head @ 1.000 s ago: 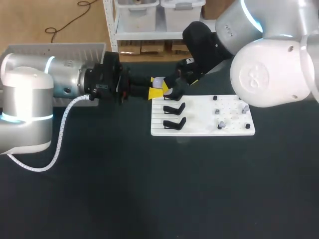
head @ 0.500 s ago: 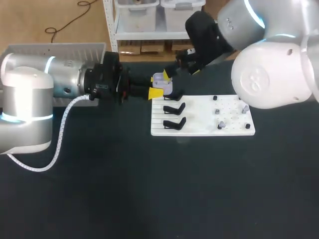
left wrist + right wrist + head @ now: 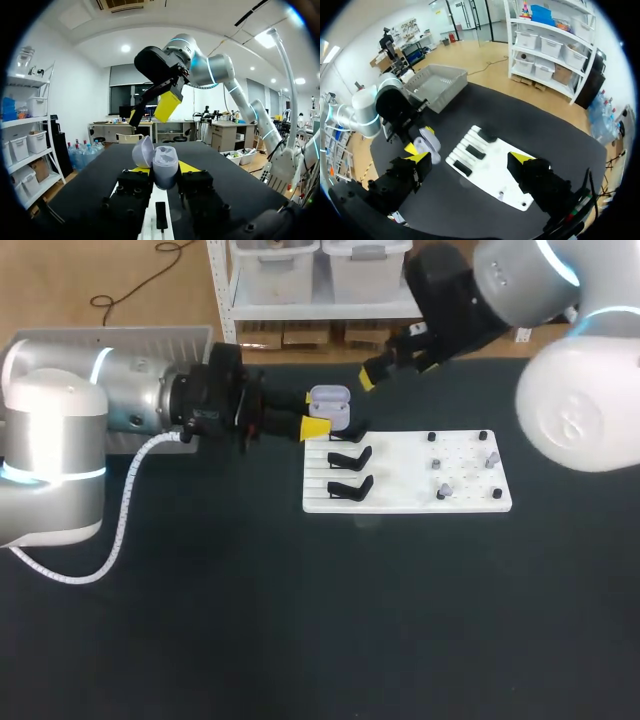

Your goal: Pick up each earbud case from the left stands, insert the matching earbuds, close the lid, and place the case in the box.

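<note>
Tabletop [image 3: 300, 620] lies nearest, dark and flat. On it, a little right of the middle, sits a white board [image 3: 400, 480]. Black stands [image 3: 350, 457] line its left part, and small pieces [image 3: 441, 490] sit on its right part, too small for me to tell apart.

Just over the board's far left corner is my left gripper [image 3: 322, 416], reaching in level from the left. Its yellow fingertips [image 3: 315, 427] press the case [image 3: 329, 410] from both sides, so I have it firmly held, clear of the table. In the left wrist view the case [image 3: 165, 161] stands upright in the left gripper [image 3: 165, 169]. Its lid [image 3: 143, 152] is swung open to one side. I cannot tell whether anything sits inside. Under the case I see the end of the board [image 3: 150, 220].

Farther off and higher hangs my right gripper [image 3: 398, 368], coming in from the far right. It is apart from the case and touches nothing. In the right wrist view the right gripper [image 3: 470, 158] has its two yellow fingertips [image 3: 418, 158] spread wide with nothing between them. The board [image 3: 492, 180] and the held case [image 3: 429, 145] lie below it. From the left wrist view the right gripper [image 3: 150, 111] hovers above and beyond the case.

Farthest, at the table's far left, sits the grey box [image 3: 110, 337], partly hidden behind my left arm [image 3: 120, 405]. The right wrist view shows the box [image 3: 437, 82] well apart from the case.
</note>
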### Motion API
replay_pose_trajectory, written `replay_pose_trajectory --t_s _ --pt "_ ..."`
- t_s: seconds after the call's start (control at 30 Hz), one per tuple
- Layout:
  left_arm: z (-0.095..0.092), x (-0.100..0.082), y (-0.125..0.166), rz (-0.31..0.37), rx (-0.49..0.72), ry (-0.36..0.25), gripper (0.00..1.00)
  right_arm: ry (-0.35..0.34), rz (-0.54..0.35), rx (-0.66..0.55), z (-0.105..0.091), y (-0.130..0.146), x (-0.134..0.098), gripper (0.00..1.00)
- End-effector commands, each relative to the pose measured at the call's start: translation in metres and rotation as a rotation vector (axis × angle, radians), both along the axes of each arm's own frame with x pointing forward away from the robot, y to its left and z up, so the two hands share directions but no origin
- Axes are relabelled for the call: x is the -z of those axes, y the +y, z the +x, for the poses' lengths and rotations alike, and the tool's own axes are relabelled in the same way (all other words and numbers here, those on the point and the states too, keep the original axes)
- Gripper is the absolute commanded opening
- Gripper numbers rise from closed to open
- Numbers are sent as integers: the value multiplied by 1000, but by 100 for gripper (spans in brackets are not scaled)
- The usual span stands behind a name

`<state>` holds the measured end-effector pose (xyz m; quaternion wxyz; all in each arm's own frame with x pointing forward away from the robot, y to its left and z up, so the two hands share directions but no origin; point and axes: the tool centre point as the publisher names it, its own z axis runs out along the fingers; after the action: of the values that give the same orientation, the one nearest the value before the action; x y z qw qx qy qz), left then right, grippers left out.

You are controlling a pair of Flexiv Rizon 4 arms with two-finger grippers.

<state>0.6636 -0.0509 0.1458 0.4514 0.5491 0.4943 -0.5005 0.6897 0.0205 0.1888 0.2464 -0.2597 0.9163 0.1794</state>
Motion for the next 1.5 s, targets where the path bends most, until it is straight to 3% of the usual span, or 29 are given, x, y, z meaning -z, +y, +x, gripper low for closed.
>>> replay_pose_trajectory --t_s 0.03,0.17,0.37,0.53,0.83,1.27,1.43,1.5 --pt "-3 0 2 -10 -20 -8 0 -71 -152 104 -17 -21 -3 100" --pt "-3 0 2 -10 -20 -8 0 -75 -298 156 -22 -49 8 100" --pt "-3 0 2 -10 -20 -8 0 -10 -464 175 -27 -86 37 100" --pt "-3 0 2 -10 -20 -8 0 52 -534 190 -26 -109 61 100" --pt "-3 0 2 -10 -20 -8 0 144 -565 177 -20 -131 91 100" --pt "-3 0 2 -10 -20 -8 0 228 -529 223 -12 -144 130 100" --pt "-3 0 2 -10 -20 -8 0 234 -534 265 -8 -146 139 74" --pt "-3 0 2 -10 -20 -8 0 240 -514 293 -7 -147 143 51"
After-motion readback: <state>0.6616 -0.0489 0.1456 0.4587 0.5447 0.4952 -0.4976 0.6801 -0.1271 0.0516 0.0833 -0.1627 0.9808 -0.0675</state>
